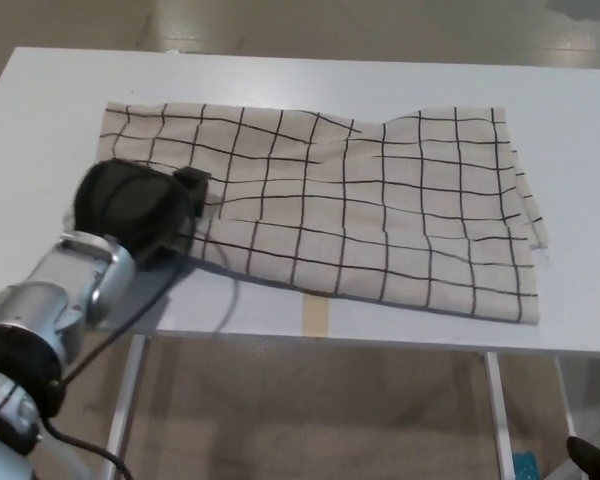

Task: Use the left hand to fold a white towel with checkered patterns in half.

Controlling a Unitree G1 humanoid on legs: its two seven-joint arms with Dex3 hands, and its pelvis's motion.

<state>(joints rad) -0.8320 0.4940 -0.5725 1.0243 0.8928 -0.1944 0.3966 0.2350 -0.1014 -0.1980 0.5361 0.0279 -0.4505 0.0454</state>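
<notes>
My black left hand point(135, 208) looked clenched on the near-left edge of the white black-checked cloth towel point(330, 215) lying flat beyond its fingers, so I figured lift high, then sweep across.

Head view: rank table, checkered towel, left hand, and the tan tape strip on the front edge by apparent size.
1. Table
2. Checkered towel
3. Left hand, though it sits nearer the camera, so it looks bigger than it is
4. Tan tape strip
</notes>
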